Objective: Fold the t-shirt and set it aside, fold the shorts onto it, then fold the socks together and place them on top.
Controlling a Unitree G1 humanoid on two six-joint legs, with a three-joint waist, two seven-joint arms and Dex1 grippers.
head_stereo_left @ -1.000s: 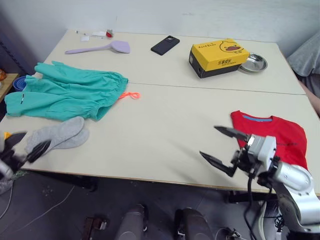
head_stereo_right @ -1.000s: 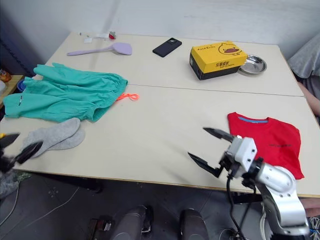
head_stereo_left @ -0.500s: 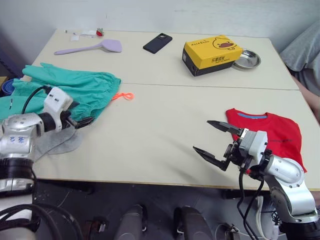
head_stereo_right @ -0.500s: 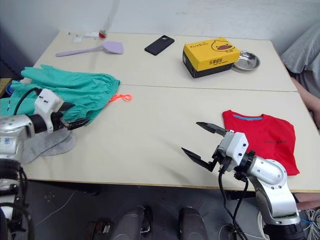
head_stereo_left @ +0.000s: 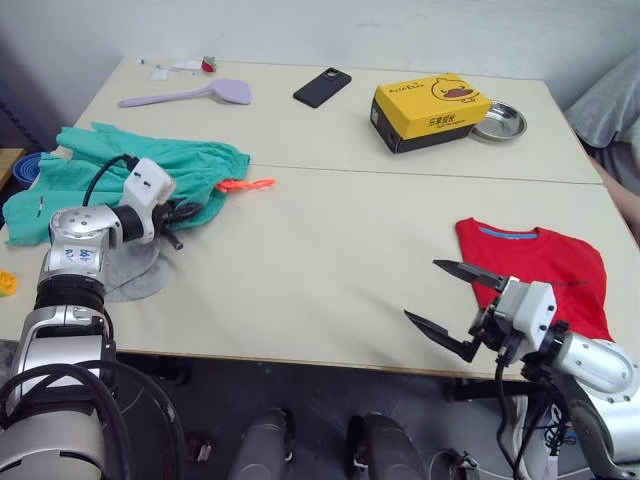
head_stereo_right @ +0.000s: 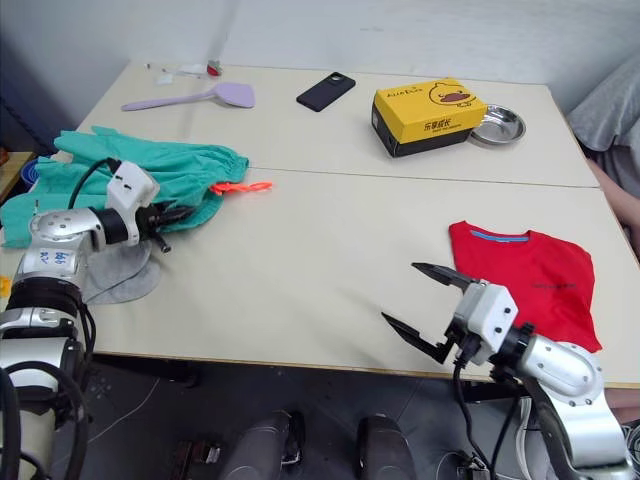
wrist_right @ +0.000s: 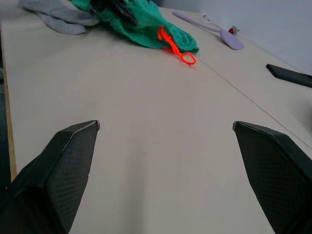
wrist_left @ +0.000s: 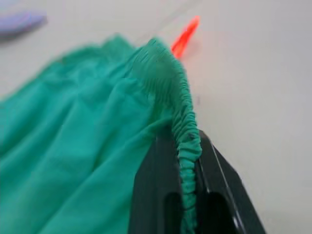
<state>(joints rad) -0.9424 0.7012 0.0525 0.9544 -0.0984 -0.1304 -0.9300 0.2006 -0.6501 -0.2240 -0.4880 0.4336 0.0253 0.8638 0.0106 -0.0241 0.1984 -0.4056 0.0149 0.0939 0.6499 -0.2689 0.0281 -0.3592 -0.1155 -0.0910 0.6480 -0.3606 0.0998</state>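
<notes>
The left gripper (wrist_left: pixel 187 195) pinches the gathered waistband of the shorts (head_stereo_left: pixel 120 175), orange drawstring (head_stereo_left: pixel 246 184) just beyond; the right gripper (head_stereo_left: pixel 455 310) gapes wide, empty

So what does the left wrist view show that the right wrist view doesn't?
Left wrist view alone: the left gripper shut on the gathered waistband of the shorts, seen close up. Right wrist view alone: the right gripper open over bare table, the grey socks, the lilac spatula and the edge of the black phone. Both: the teal shorts and their orange drawstring.
</notes>
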